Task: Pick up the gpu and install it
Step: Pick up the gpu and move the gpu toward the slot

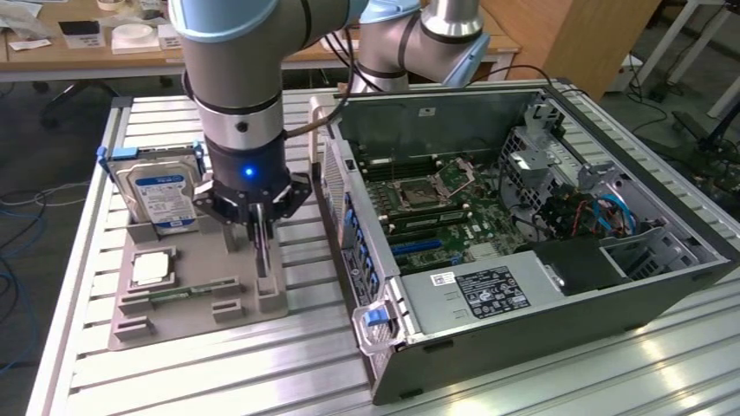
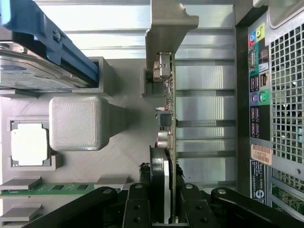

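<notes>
Wrist view: we see the gripper (image 2: 165,209) clamped on the gpu (image 2: 169,118), its fingers (image 2: 137,209) pressing either face of the card, which stands on edge in the grey holder tray (image 2: 128,161). Farther off, the hard drive (image 1: 162,195) stands at the exterior view's left and the open computer case (image 1: 543,334) at its right.

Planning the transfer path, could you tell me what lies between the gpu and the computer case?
Bare aluminium table slats, as the wrist view shows.
</notes>
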Available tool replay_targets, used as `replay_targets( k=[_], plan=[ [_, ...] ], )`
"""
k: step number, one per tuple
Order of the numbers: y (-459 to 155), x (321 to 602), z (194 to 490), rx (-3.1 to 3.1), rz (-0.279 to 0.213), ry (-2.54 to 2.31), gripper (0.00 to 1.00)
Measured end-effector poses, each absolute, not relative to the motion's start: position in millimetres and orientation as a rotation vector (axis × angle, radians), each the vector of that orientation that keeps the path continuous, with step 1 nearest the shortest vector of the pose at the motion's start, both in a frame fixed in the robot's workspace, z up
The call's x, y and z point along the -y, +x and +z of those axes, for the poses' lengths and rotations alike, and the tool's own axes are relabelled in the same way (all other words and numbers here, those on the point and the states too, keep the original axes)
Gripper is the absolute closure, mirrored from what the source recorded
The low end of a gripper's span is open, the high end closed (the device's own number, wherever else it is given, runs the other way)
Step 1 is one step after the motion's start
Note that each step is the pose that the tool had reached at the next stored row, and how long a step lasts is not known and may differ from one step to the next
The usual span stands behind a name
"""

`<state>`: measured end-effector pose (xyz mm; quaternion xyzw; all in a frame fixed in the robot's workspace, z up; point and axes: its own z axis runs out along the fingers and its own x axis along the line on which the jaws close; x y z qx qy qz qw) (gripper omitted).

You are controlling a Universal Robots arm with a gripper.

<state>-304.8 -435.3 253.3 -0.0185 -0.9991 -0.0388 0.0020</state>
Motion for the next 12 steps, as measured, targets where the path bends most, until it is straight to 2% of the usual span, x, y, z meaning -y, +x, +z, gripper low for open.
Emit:
replay_targets(
  k=[12],
  plan=[
    [-305, 435, 275, 3.134, -0.127, -0.058, 0.72]
  ],
)
